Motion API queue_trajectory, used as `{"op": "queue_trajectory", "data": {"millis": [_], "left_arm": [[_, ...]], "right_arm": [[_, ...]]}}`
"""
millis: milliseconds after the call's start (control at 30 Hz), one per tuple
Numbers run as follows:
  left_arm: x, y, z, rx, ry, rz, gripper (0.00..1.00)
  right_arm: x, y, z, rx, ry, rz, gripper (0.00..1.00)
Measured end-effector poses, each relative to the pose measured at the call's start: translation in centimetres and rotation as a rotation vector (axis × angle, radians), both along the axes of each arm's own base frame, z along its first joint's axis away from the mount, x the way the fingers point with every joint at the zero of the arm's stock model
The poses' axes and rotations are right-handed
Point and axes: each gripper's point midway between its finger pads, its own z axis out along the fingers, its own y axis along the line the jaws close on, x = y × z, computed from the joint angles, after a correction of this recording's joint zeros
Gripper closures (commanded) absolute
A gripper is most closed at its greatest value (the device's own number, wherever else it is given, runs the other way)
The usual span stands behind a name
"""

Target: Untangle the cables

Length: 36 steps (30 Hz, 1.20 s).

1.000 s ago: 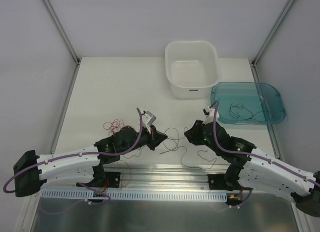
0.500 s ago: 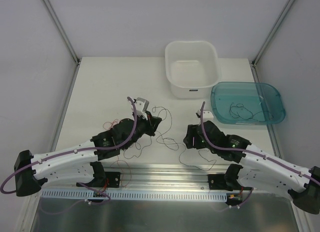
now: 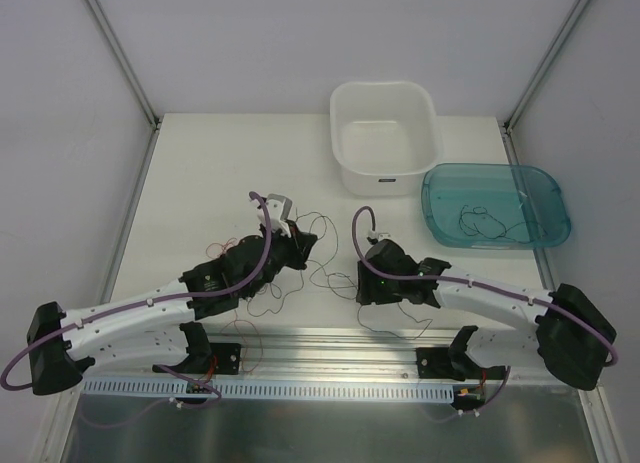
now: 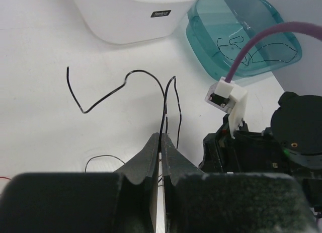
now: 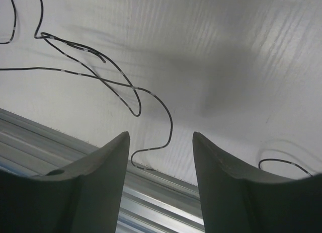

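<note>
This side of the white tub (image 3: 385,181), the right gripper (image 5: 161,138) had just let go, jaws wide and empty. The left gripper (image 4: 160,142) stayed clamped on a black wire (image 4: 121,89), not yet freed.

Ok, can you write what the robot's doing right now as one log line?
left claw: shut on black cable | right claw: open, above loose cables, holding nothing | untangling: not done
</note>
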Motion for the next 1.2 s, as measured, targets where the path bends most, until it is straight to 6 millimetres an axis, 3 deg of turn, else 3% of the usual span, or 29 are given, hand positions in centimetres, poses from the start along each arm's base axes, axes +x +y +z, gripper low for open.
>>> {"op": "queue_trajectory", "data": {"millis": [100,133,233,300,367,400,433,467,567,733,867,1033,1200], "left_arm": [[0.2,0.4,0.0,-0.007,0.003,0.014,1.0],[0.3,0.5,0.0,-0.008,0.003,0.016,1.0],[0.6,1.0,-0.1,-0.013,0.006,0.034,1.0],[0.8,1.4,-0.4,-0.017,0.014,0.047,0.97],[0.9,1.8,-0.7,-0.019,0.023,0.057,0.84],[1.0,1.9,-1.0,-0.02,0.028,0.061,0.78],[1.0,2.0,-1.1,-0.024,0.035,0.061,0.61],[1.0,2.1,-1.3,-0.024,0.041,0.059,0.54],[0.9,2.4,-1.8,-0.024,0.06,0.055,0.29],[1.2,3.5,-1.9,-0.031,0.08,0.055,0.14],[0.9,3.3,-2.5,-0.027,0.099,0.002,0.1],[-0.3,1.0,-5.7,0.062,0.175,-0.148,0.09],[-1.0,-0.3,-10.6,0.184,0.293,-0.227,0.11]], "right_arm": [[-0.3,0.5,-0.9,-0.003,0.039,0.007,0.62],[-0.4,0.5,-1.2,-0.007,0.047,0.005,0.75],[-0.4,0.4,-1.2,-0.009,0.052,-0.002,0.99],[-0.3,0.3,-0.7,-0.008,0.041,-0.005,0.99],[-0.1,-0.1,0.4,-0.013,0.019,-0.01,0.99],[0.1,-0.2,1.3,-0.01,0.001,-0.009,0.99],[0.3,-0.4,2.5,-0.004,-0.024,-0.009,0.99],[0.6,-0.5,4.0,0.005,-0.051,-0.006,0.99],[1.7,-0.4,9.7,0.061,-0.161,0.003,0.99],[3.3,-1.4,21.6,0.148,-0.388,0.006,0.99],[3.6,-2.7,28.6,0.192,-0.523,0.019,0.99],[3.4,-3.4,33.0,0.212,-0.615,0.064,0.99],[3.6,-3.1,32.9,0.181,-0.624,0.108,0.99]]}}
